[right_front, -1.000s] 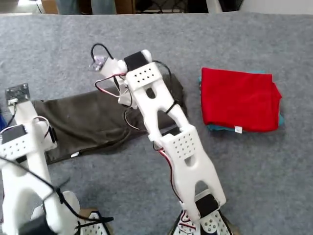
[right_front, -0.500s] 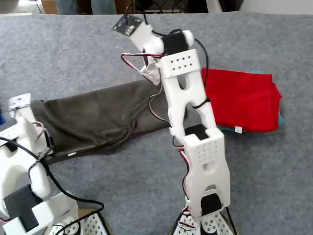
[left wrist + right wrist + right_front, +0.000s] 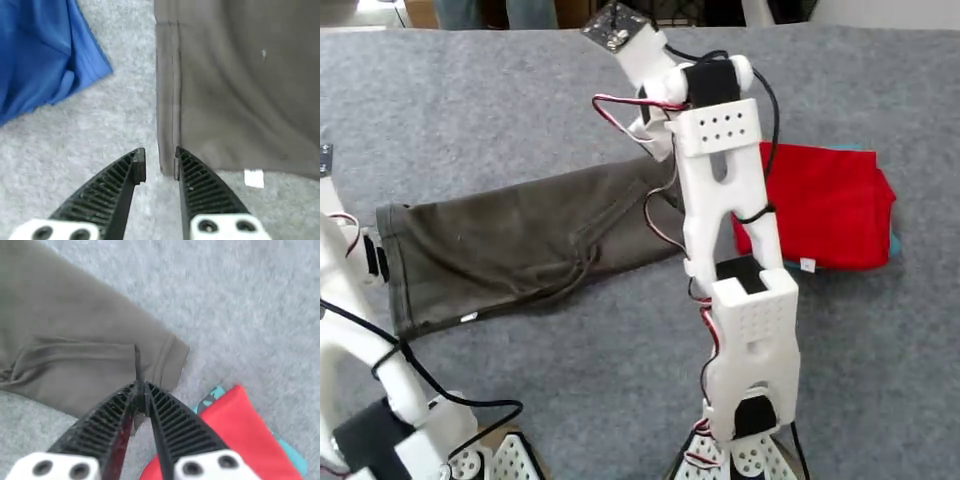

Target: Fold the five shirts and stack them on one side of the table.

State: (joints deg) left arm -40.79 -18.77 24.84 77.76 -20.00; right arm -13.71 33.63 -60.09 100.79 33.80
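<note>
A grey felt-covered surface (image 3: 880, 380) is spanning the whole view; beyond its far edge, brown wooden furniture (image 3: 420, 12) is standing in bright light.

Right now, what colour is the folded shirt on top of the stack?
The top shirt is red, best seen in the high view.

Across worktop (image 3: 880, 350) centre-left: spread shirt (image 3: 520, 245), lengthwise left to right. Near its right end: folded stack (image 3: 820, 205), one item on another, with right gripper (image 3: 140, 390) at that end, jaws pinched on the cloth. At left end: left gripper (image 3: 160, 162), jaws apart at hem corner, loose shirt (image 3: 35, 55) just beside.
</note>
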